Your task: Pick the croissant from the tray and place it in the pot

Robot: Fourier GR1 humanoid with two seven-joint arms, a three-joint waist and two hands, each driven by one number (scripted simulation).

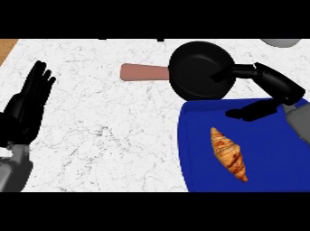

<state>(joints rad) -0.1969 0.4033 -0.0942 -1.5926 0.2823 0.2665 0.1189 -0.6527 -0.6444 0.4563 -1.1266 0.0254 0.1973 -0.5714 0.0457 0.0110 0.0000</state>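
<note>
The white marbled counter [117, 135] carries a flat blue tray [277, 167]. Just beyond the tray stands the round black pot [200, 72] with its brown handle. The golden croissant [228, 154] lies on the tray, untouched. Above the tray, the right hand [267, 92] is spread and empty; it should descend over the croissant's middle before closing. Far from the tray, the left hand [27, 106] rests open.

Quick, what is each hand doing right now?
Left hand: open, resting, holding nothing.
Right hand: open above the blue tray, holding nothing; croissant lies there.
</note>
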